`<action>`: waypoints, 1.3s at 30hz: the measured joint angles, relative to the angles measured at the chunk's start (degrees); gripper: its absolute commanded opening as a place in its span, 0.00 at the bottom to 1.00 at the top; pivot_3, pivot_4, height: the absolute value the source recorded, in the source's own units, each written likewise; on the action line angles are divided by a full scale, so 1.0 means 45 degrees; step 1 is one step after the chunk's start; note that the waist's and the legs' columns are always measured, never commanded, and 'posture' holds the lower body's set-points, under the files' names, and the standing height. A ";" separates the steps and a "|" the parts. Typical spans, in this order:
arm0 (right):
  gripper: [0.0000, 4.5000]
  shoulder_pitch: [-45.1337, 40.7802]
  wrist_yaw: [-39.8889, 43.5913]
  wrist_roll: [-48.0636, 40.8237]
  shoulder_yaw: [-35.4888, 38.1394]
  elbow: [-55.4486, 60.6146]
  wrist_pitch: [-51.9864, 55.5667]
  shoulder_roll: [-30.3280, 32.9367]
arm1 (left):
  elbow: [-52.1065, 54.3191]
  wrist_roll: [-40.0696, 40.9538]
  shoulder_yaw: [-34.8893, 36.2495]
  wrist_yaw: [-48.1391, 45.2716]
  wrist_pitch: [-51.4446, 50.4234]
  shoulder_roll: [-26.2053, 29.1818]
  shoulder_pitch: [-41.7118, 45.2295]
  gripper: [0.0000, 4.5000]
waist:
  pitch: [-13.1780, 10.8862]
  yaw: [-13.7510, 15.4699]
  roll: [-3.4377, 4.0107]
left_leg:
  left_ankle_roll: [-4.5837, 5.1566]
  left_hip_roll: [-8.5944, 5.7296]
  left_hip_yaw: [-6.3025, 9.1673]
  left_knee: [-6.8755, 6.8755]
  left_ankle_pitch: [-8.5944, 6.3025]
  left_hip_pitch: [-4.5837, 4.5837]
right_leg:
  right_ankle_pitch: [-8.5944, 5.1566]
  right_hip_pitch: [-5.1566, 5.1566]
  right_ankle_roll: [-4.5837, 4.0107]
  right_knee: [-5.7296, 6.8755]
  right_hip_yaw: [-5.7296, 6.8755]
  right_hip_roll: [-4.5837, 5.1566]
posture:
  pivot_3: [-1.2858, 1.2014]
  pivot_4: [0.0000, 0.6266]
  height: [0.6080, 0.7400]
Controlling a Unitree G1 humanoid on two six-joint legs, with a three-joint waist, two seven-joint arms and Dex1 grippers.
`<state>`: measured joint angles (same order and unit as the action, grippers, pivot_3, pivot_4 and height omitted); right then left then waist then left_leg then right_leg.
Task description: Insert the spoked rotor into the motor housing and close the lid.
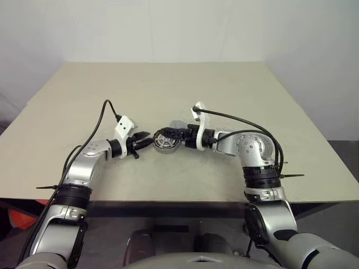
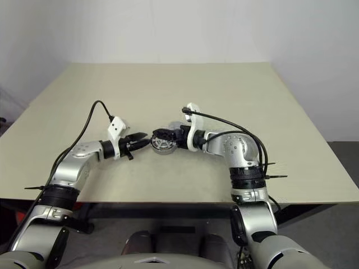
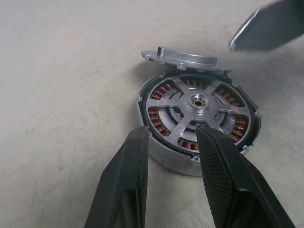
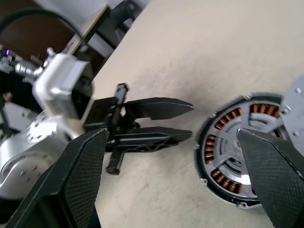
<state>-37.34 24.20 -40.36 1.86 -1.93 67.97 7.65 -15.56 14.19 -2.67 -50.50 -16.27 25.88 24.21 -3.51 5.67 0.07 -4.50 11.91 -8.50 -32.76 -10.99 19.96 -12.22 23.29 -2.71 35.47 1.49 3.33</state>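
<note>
Right gripper point(image 1: 178, 133) hung wide open over the housing point(image 3: 197, 121), rotor point(image 3: 199, 100) already inside, lid point(image 3: 185, 56) just past it, left gripper point(image 3: 168, 137) half open and empty beside; next, I think, comes grabbing the lid.

Spoked rotor point(image 3: 197, 102) seated in motor housing point(image 3: 164, 159), grey lid point(image 3: 187, 57) propped on its rim.

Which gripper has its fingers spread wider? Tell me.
The right gripper: its two fingers stand far apart near the motor housing, while the left gripper leaves only a narrow gap between its fingers.
</note>
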 measured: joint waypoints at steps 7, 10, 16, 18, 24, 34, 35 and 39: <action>1.00 -0.0010 0.0193 0.2074 -0.0788 -0.1481 -0.3214 0.0293 | -0.0007 0.0000 -0.0003 -0.0002 0.0001 -0.0084 0.0019 0.37 | 0.0000 -0.0009 -0.0001 | -0.0003 0.0001 -0.0002 -0.0015 0.0002 0.0005 | -0.0001 -0.0006 0.0001 0.0011 -0.0001 0.0003 | 0.52 0.00 1.00; 1.00 -0.0059 0.0244 0.2814 -0.0687 -0.3021 -0.4816 0.0175 | -0.0007 0.0009 -0.0003 0.0006 -0.0008 -0.0170 0.0019 0.37 | 0.0000 -0.0024 -0.0002 | -0.0001 0.0000 -0.0002 -0.0022 0.0001 0.0012 | 0.0000 -0.0003 -0.0002 0.0012 -0.0001 0.0003 | 0.52 0.00 1.00; 1.00 -0.0705 0.0700 0.3687 -0.0533 -0.5583 -0.6720 -0.0028 | -0.0005 0.0013 -0.0004 0.0026 -0.0058 -0.0275 0.0021 0.37 | 0.0000 -0.0047 -0.0002 | 0.0015 0.0003 -0.0002 -0.0019 -0.0009 0.0020 | -0.0001 0.0001 -0.0007 0.0011 0.0000 -0.0002 | 0.52 0.00 1.00; 1.00 -0.0756 0.0826 0.3882 -0.0501 -0.6151 -0.7174 -0.0151 | -0.0004 0.0012 -0.0004 0.0034 -0.0073 -0.0275 0.0021 0.37 | 0.0000 -0.0048 -0.0002 | 0.0023 0.0002 -0.0002 -0.0022 -0.0013 0.0019 | 0.0000 0.0001 -0.0008 0.0010 0.0000 -0.0001 | 0.52 0.00 1.00; 1.00 -0.0976 0.1059 0.4344 -0.0347 -0.7397 -0.8176 -0.0339 | 0.0057 0.0013 -0.0002 0.0091 -0.0106 -0.0274 -0.0003 0.37 | 0.0000 -0.0050 -0.0001 | 0.0034 0.0004 -0.0002 -0.0049 -0.0019 0.0013 | 0.0001 -0.0002 -0.0010 0.0020 0.0000 0.0001 | 0.52 0.00 1.00; 0.96 -0.0973 0.1334 0.5194 -0.0346 -0.8242 -0.9386 -0.0603 | 0.0464 0.0015 -0.0002 0.0160 -0.0181 -0.0270 -0.0238 0.37 | 0.0000 -0.0066 -0.0002 | 0.0036 0.0007 -0.0004 -0.0054 -0.0020 0.0008 | 0.0001 -0.0005 -0.0011 0.0033 -0.0001 0.0000 | 0.52 0.00 1.00; 0.91 -0.0976 0.1345 0.5241 -0.0341 -0.8315 -0.9460 -0.0611 | 0.0517 0.0014 -0.0003 0.0165 -0.0214 -0.0271 -0.0258 0.37 | 0.0000 -0.0067 -0.0002 | 0.0037 0.0008 -0.0004 -0.0054 -0.0020 0.0007 | 0.0001 -0.0007 -0.0011 0.0034 -0.0001 0.0000 | 0.52 0.00 1.00; 0.65 -0.1038 0.1443 0.5459 -0.0314 -0.8539 -0.9700 -0.0613 | 0.0547 0.0014 -0.0002 0.0177 -0.0291 -0.0270 -0.0279 0.37 | 0.0000 -0.0084 -0.0002 | 0.0037 0.0010 -0.0008 -0.0054 -0.0020 0.0006 | 0.0001 -0.0010 -0.0012 0.0043 -0.0001 -0.0001 | 0.52 0.00 1.00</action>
<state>-42.01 30.70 -15.79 0.45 -40.36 24.32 4.88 -13.10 14.26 -2.68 -49.71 -17.58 24.66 22.95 -3.51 5.30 0.06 -4.33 11.96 -8.54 -33.00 -11.08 19.99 -12.22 23.25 -2.77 35.66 1.48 3.32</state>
